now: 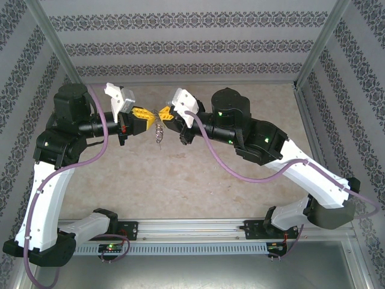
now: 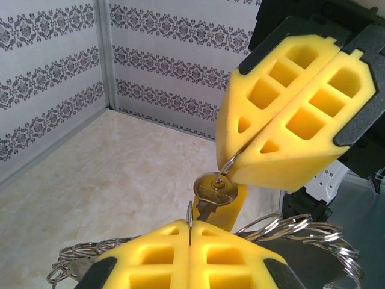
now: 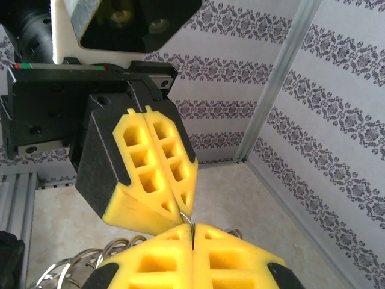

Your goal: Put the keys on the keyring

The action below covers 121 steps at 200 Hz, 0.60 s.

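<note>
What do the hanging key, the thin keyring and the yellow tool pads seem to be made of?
Key: metal, brass-coloured with dull sheen and glints on its round head. Keyring: thin metal wire, bright and reflective. Tool pads: probably foam or soft plastic, matte yellow, moulded with hollow cells; the look leaves hardness open.

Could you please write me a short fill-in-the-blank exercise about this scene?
The left claw and right claw are both ____ on the keyring.
Their tips meet ____ the table, not on it.
The claws' foam fingers are coloured ____.
The keys hang ____ the claws.
Missing words: shut, above, yellow, below.
</note>
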### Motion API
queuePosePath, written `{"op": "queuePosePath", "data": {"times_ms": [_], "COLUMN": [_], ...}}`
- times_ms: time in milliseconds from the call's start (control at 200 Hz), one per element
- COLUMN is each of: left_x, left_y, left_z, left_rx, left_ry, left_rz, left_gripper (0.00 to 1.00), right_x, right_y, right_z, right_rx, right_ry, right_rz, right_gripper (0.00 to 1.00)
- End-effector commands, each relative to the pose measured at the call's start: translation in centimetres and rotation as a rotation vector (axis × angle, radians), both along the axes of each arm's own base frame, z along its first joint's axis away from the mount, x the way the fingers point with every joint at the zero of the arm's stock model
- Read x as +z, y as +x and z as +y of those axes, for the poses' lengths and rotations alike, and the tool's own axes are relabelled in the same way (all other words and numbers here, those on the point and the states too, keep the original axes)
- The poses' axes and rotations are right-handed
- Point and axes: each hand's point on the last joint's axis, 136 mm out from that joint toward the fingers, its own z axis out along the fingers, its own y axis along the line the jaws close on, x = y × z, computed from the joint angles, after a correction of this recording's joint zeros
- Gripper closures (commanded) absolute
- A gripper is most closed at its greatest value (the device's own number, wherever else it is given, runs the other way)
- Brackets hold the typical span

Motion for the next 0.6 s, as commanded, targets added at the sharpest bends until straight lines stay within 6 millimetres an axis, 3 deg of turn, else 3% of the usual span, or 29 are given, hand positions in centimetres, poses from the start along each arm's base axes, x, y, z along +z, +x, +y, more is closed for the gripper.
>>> {"op": "queuePosePath", "data": {"times_ms": [0, 600], "left_x": [1.63, 1.93], "left_y": [-0.99, -1.04], "left_z": [0.27, 0.20], "left_rx": [-0.003, -0.009], "left_ry": [-0.010, -0.016], "left_rz": [-0.066, -0.071], "left_gripper": [1.00, 1.00], "right_x": [0.33, -0.51], "right_y": [-0.13, 0.65], "right_z": [0.64, 1.62], "right_rx": [0.028, 0.016], "right_ry": [0.035, 0.009], "right_rz": [0.019, 0.036], "right_gripper": [1.00, 1.00]}}
